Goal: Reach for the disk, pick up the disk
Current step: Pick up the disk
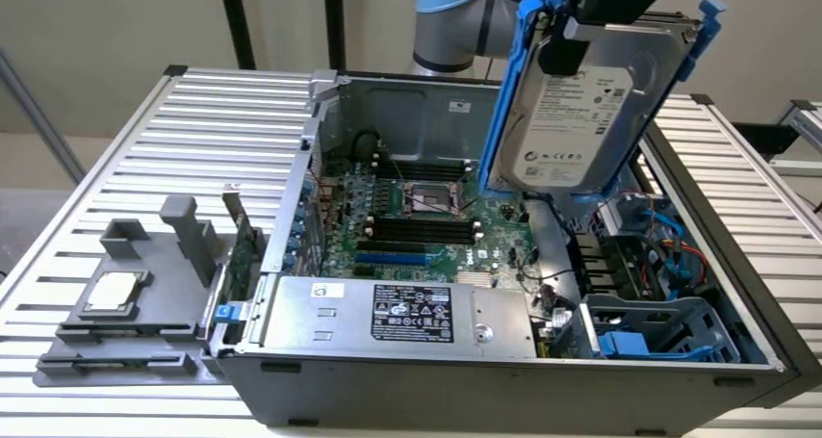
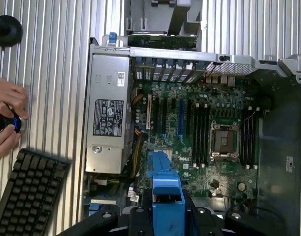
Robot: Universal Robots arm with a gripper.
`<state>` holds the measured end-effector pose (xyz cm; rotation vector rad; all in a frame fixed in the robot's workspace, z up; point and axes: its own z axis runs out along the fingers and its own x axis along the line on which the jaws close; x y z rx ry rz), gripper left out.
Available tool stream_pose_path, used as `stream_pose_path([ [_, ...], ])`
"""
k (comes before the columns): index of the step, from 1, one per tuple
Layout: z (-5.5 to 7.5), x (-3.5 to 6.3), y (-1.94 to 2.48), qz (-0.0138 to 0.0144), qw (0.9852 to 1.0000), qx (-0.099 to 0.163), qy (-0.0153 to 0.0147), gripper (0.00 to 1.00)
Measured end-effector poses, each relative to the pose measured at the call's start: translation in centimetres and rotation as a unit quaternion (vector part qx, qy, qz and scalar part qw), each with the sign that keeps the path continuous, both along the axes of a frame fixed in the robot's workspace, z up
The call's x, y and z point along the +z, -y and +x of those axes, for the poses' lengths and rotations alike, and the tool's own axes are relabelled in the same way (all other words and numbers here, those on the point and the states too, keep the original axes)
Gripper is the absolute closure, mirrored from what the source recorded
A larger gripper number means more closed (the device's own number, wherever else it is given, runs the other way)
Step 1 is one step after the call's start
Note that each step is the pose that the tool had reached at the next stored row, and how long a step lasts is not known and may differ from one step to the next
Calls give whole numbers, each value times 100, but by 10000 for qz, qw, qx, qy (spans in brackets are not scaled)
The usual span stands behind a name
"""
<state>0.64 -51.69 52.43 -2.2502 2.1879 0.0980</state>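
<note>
While the open computer case [image 1: 424, 265] lay well below, the gripper [image 1: 614, 10] hung clamped on the disk [image 1: 584, 111], which dangled label-out beneath its fingers, blue rails [image 2: 165, 184] pinched between them.

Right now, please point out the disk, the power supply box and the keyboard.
disk [image 1: 576, 120]: exterior view, on its white label.
power supply box [image 1: 411, 311]: exterior view, on its black label.
keyboard [image 2: 28, 194]: wrist view, on its keys.
</note>
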Motion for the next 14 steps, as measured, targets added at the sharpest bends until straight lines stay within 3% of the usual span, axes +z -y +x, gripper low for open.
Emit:
stream_pose_path([
  [14,414,-6,260,22,10000,0,4,67],
])
